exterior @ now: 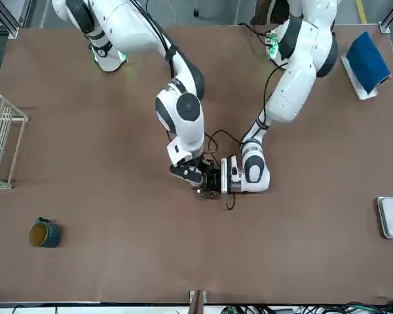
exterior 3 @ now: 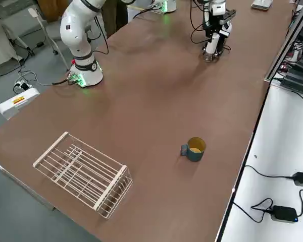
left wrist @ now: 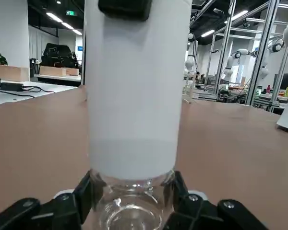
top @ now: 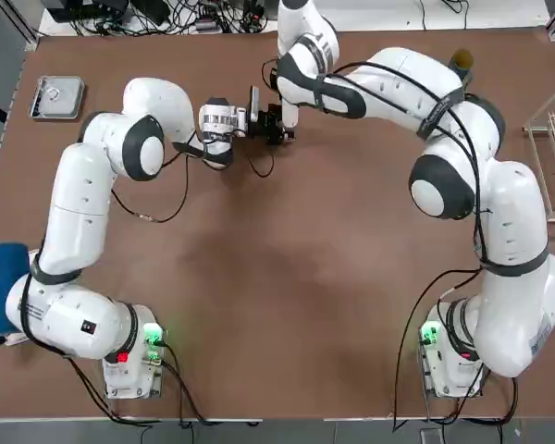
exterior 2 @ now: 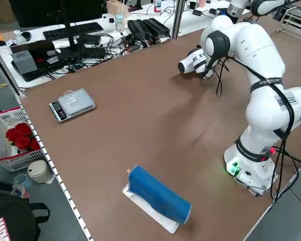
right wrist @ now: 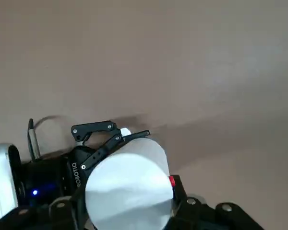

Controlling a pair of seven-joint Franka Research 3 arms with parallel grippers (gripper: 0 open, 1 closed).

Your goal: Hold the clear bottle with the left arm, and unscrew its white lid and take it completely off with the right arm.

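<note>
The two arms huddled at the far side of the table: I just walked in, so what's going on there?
The left gripper is shut on the clear bottle, holding it upright. The right gripper is clamped on the white lid from above. The lid is on the bottle, not yet off. A teal mug sits unused.

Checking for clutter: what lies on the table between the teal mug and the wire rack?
Nothing: in the right side view only bare brown table lies between the teal mug and the wire rack.
</note>
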